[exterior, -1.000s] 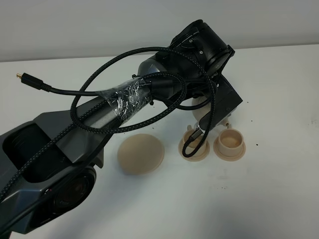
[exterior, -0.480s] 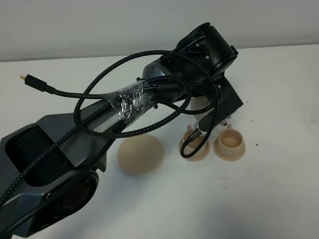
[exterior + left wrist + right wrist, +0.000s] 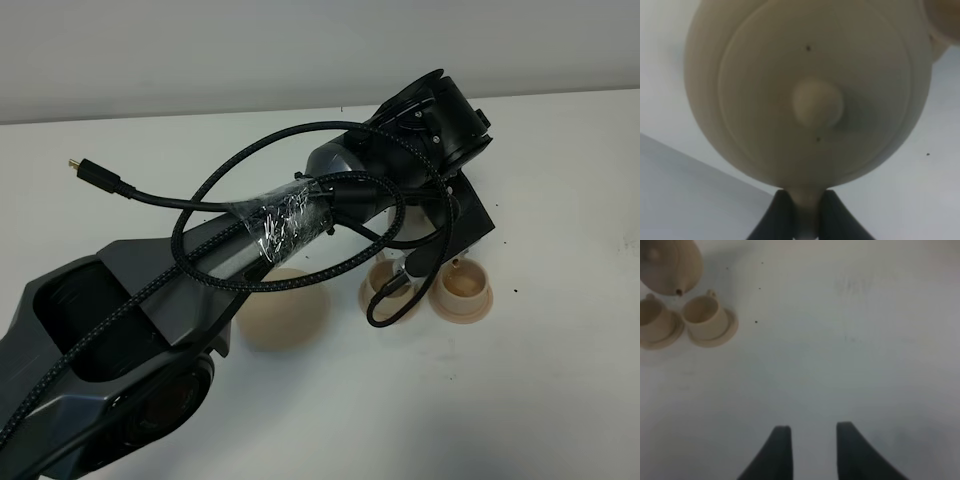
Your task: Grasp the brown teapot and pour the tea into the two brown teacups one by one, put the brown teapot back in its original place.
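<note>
The brown teapot [image 3: 810, 100] fills the left wrist view, lid and knob toward the camera. My left gripper [image 3: 807, 222] is shut on its loop handle. In the high view my left arm [image 3: 420, 130] reaches across and hides most of the pot. The two brown teacups [image 3: 388, 290] [image 3: 462, 288] stand side by side on their small saucers. In the right wrist view the teapot [image 3: 670, 262] hangs above and just behind the cups [image 3: 655, 322] [image 3: 705, 315], spout between them and nearer one. The wide saucer [image 3: 285, 312] lies bare, left of the cups. My right gripper [image 3: 812, 440] is open and empty.
The white table [image 3: 560, 380] carries everything. A looped black braided cable [image 3: 250, 170] hangs off the left arm, its loose plug [image 3: 85, 168] sticking out to the left. The arm's dark base [image 3: 90, 380] fills the lower left. A wall edge runs along the back.
My left arm has swung to the right with the teapot, moving over toward the right-hand cup. The cups and the wide saucer have stayed put.
</note>
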`<state>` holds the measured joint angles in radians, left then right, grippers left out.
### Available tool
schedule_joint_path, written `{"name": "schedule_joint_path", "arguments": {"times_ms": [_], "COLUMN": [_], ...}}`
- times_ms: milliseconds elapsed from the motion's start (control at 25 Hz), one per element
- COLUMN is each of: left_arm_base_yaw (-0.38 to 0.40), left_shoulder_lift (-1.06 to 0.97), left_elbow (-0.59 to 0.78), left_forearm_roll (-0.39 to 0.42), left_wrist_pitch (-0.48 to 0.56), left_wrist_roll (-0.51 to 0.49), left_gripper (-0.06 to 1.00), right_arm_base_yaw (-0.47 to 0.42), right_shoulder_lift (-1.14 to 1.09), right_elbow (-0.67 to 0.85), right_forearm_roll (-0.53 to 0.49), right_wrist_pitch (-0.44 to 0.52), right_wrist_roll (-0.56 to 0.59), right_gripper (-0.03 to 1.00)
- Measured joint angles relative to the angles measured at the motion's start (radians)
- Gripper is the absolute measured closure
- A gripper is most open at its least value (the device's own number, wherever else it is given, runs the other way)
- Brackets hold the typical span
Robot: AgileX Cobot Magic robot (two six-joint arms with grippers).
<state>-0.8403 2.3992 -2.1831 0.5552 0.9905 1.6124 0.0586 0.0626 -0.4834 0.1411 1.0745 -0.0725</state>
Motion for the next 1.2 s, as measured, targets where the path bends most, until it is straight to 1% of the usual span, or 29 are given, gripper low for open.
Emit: {"name": "schedule_joint_path", "arguments": {"times_ms": [440, 720, 1040, 1200], "left_arm_base_yaw": [0.000, -0.002, -0.018, -0.019], "left_shoulder_lift": [0.000, 0.000, 0.001, 0.001], "left_elbow": [0.000, 0.000, 0.000, 0.000], "left_forearm_roll": [0.042, 0.046, 0.092, 0.094], "left_wrist_pitch": [0.000, -0.040, -0.044, -0.045], "left_wrist_roll": [-0.004, -0.005, -0.005, -0.005], "left_gripper": [0.82, 0.82, 0.82, 0.82], "right_arm_base_yaw": [0.000, 0.000, 0.000, 0.000], "right_shoulder_lift": [0.000, 0.000, 0.000, 0.000], "right_elbow": [0.000, 0.000, 0.000, 0.000], "right_forearm_roll": [0.000, 0.000, 0.000, 0.000], "right_wrist_pitch": [0.000, 0.000, 0.000, 0.000], "right_wrist_roll": [0.000, 0.000, 0.000, 0.000], "right_gripper": [0.73, 0.73, 0.73, 0.73]}}
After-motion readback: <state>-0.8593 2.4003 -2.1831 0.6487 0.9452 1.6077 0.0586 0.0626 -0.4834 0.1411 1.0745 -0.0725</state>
